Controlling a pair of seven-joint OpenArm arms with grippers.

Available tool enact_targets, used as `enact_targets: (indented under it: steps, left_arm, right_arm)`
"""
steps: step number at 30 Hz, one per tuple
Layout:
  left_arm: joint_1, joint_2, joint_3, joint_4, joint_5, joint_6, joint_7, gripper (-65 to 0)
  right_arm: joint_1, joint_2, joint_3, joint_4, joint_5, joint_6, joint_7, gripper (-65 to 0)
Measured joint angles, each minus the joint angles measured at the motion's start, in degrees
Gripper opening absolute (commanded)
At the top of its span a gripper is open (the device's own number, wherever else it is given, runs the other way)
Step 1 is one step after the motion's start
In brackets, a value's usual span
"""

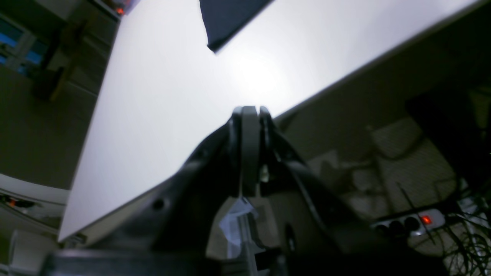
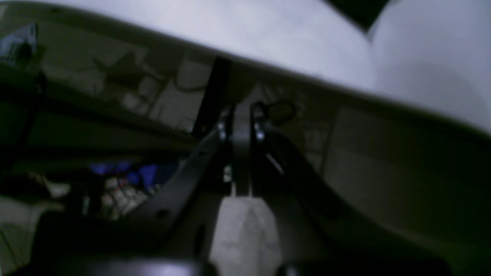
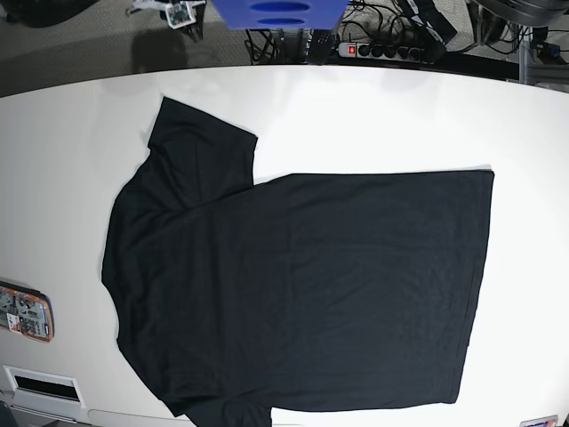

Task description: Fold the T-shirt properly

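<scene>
The black T-shirt (image 3: 302,285) lies spread flat on the white table (image 3: 373,116), with one sleeve toward the back left and the hem at the right. My right gripper shows at the top left of the base view. In the left wrist view my left gripper (image 1: 251,111) is shut and empty, hanging over the table edge (image 1: 153,96), with a shirt corner (image 1: 226,19) well ahead of it. In the right wrist view my right gripper (image 2: 241,109) is shut and empty, out past the table edge (image 2: 268,30), with a shirt corner (image 2: 356,11) far off at the top.
A power strip (image 3: 391,49) and cables lie on the floor behind the table, next to a blue object (image 3: 276,13). An orange-edged item (image 3: 25,311) and a white plate (image 3: 40,384) sit at the table's left front. A power strip (image 1: 410,222) also lies below the left arm.
</scene>
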Motion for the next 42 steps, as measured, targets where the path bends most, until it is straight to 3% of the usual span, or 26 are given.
enact_targets:
  steps: [6, 23, 29, 35, 39, 42]
  left_arm:
    - [0.07, 1.90, -5.05, 4.57, 0.04, 0.02, -0.42, -65.0]
    - [-0.31, 6.78, -5.07, 7.21, 0.04, -0.17, 0.00, -65.0]
    - [-0.35, 12.41, -5.03, 7.19, 0.26, -0.28, 0.02, -65.0]
    - [-0.55, 15.54, -5.29, 7.21, 0.02, -0.11, 0.02, -65.0]
    - [-0.72, 19.80, -5.27, 7.21, 0.07, -0.17, 0.00, -65.0]
    - [-2.47, 22.21, -5.27, 7.21, 0.07, -0.09, 0.07, -65.0]
  right_arm:
    - [0.04, 0.02, 2.14, 4.50, 0.00, -0.13, 0.96, -65.0]
    - [-0.22, 0.92, 4.22, 6.75, -0.02, 0.31, 0.44, -65.0]
    - [-0.07, 7.93, 3.87, 6.73, -0.02, 0.02, -0.04, -65.0]
    - [0.04, 11.04, 3.63, 6.73, -0.09, 0.61, 0.15, -65.0]
    - [0.09, 17.03, 3.76, 6.73, -0.17, 0.04, -0.13, -65.0]
    - [1.27, 19.32, 4.22, 6.67, -0.04, 0.22, -0.57, -65.0]
